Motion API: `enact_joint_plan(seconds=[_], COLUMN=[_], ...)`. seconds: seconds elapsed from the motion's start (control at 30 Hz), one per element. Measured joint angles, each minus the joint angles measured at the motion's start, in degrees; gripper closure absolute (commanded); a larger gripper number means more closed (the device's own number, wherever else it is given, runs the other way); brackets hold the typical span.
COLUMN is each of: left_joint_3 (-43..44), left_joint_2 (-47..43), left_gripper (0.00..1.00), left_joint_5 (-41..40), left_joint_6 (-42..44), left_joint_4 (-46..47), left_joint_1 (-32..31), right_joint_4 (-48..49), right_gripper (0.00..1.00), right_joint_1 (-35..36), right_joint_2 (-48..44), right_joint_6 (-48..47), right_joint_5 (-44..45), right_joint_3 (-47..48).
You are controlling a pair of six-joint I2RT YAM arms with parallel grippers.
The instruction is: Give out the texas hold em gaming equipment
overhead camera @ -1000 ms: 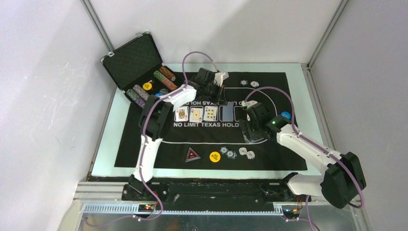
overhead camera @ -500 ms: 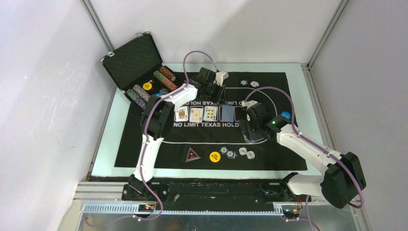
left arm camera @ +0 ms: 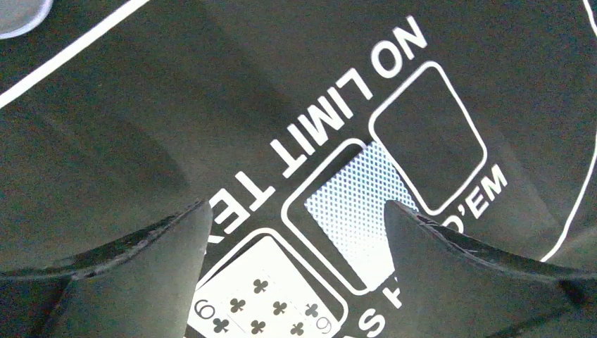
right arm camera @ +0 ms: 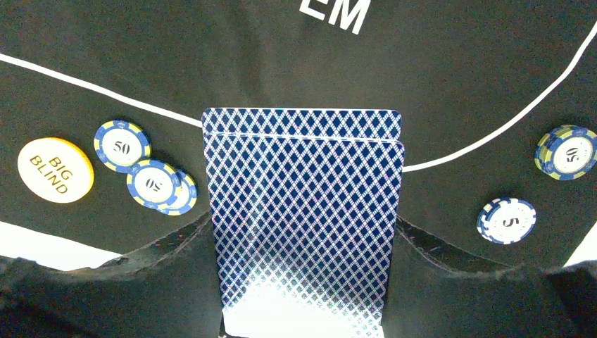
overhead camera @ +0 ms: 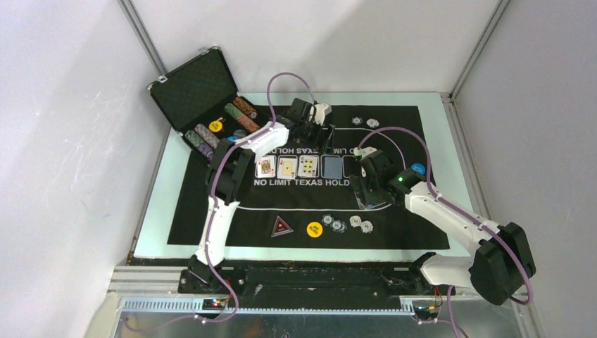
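Right wrist view, nearest me: the right gripper [right arm camera: 303,222] is clamped on a stack of blue-backed diamond-patterned playing cards [right arm camera: 303,176] above the black felt mat [right arm camera: 457,63]. A yellow round "BIG BLIND" disc [right arm camera: 55,170] and small blue-and-yellow poker chips [right arm camera: 151,184] lie alongside. Further out, the left gripper [left arm camera: 296,208] is wide open above 1 face-down blue-backed card [left arm camera: 352,204] in the 4th printed box. I judge the bare 5th box [left arm camera: 428,137] comes next. Farthest, the open black metal-edged case [overhead camera: 196,88] holds rows of chips [overhead camera: 239,113] and a yellow disc [overhead camera: 216,127].
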Motion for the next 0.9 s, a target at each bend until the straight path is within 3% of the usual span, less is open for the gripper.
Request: enact_joint_plan(seconds=[0.33,0.57,0.9], left_joint_3=[-5.44,-5.88,3.91], left_joint_2=[-4.76,-6.34,-0.92], left_gripper=[0.00,0.00,0.00], left_joint_5=[-13.14,-27.61,-36.87], left_joint_6=[-5.57,-8.52,-12.33], left_joint_4=[1.11,-0.94,-7.87], left_joint_1=[-1.36,-8.22,-14.12], right_joint_4=[0.02,0.04,0.07], right_gripper=[1.00,1.00,1.00], right_joint_1=[0.00,0.00,0.00], right_joint_2=[0.00,0.00,-0.02], right_joint_6=[0.37,0.39,0.42], right_joint_5=[0.02,0.02,-0.22], right_joint_3=[0.00,-0.07,-0.59])
